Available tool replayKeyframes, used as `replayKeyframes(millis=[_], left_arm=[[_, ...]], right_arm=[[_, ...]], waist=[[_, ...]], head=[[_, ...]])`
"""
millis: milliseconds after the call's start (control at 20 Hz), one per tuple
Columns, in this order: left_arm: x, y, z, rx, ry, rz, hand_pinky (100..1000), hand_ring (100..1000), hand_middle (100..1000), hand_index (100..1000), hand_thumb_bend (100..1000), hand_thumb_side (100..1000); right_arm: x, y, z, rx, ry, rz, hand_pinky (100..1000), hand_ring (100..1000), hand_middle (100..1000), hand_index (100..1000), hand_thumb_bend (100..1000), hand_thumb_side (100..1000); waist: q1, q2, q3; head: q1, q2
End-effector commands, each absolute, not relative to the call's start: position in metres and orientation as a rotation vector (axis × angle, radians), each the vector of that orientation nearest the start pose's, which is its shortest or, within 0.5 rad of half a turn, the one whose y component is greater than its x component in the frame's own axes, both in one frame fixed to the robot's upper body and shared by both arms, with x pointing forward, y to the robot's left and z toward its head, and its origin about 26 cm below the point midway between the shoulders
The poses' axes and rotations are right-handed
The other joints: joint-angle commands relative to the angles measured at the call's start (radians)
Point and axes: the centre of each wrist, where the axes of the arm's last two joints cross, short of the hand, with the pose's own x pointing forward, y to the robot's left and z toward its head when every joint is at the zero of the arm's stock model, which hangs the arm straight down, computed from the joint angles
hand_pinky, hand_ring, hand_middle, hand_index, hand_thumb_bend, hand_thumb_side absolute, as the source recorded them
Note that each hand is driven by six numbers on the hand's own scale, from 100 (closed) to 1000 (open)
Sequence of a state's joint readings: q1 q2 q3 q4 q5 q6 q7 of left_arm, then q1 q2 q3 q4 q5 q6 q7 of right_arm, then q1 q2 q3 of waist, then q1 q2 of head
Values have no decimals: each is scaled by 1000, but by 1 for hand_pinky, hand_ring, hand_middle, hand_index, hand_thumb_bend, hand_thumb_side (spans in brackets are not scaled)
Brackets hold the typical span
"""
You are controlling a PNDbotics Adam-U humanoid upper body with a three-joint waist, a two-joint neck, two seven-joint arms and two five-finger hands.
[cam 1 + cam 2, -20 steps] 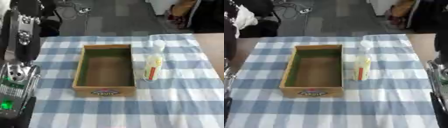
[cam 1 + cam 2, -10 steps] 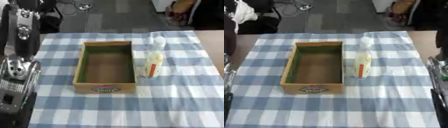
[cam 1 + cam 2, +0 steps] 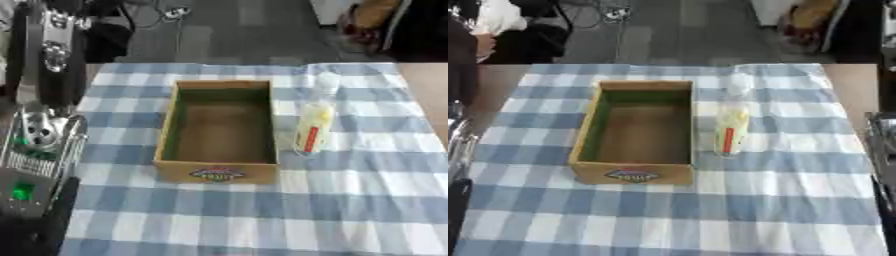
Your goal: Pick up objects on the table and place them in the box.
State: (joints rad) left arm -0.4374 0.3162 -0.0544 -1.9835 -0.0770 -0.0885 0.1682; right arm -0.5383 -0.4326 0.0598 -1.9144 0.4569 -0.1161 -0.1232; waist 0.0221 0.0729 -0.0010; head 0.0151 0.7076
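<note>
An open cardboard box (image 3: 219, 173) with green inner walls and a label on its front stands mid-table; I see nothing inside it. A clear plastic bottle (image 3: 313, 126) with yellowish content and a red stripe stands on the cloth just right of the box, its cap on top. My left arm (image 3: 42, 134), black and silver with a green light, rises along the left edge, and its hand shows near the top. A sliver of my right arm (image 3: 882, 150) shows at the right edge of the right eye view, without its hand.
A blue and white checked cloth (image 3: 780, 200) covers the table. Bare wooden tabletop (image 3: 427, 85) shows at the right. Beyond the far edge lie dark floor and cables (image 3: 175, 11).
The whole picture has shifted a little, so the camera has moved. The box and bottle keep their places on the cloth.
</note>
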Motion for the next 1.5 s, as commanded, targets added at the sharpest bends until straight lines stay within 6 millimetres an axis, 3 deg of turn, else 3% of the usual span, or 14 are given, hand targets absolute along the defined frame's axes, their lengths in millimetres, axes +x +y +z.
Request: replayKeyframes(millis=[50,200,400,750,1000,1150,1500], left_arm=[[308,235,236,236,-2517,-314,928,788,899,972,620,897],[309,236,234,235,-2507,-322,929,788,899,972,622,897],[309,236,231,233,-2495,-332,929,787,899,972,619,897],[309,236,230,232,-2487,-338,930,787,899,972,618,898],[309,236,229,229,-2484,-341,930,787,899,972,617,898],[309,236,229,229,-2484,-342,930,787,899,972,617,897],[309,236,229,227,-2484,-342,932,788,899,972,615,897]], right_arm=[[338,-246,267,1140,3222,-1035,787,816,856,839,237,996],[352,-247,269,1256,3134,-1270,810,834,863,867,247,1000],[368,-247,273,1383,3015,-1453,821,834,858,863,251,1000],[394,-249,268,1441,3018,-1492,811,822,846,854,377,1000],[408,-250,262,1466,2989,-1627,838,828,854,872,465,1000],[415,-252,259,1502,2968,-1688,845,828,848,875,450,971],[424,-258,247,1461,3018,-1831,841,824,850,883,503,1000]], waist=[[-6,-20,0],[-10,-28,1],[-15,-36,1],[-19,-40,2],[-19,-40,2],[-19,-41,3],[-20,-40,6]], head=[[-19,12],[-24,27],[-37,37],[-52,36],[-56,31],[-56,32],[-51,27]])
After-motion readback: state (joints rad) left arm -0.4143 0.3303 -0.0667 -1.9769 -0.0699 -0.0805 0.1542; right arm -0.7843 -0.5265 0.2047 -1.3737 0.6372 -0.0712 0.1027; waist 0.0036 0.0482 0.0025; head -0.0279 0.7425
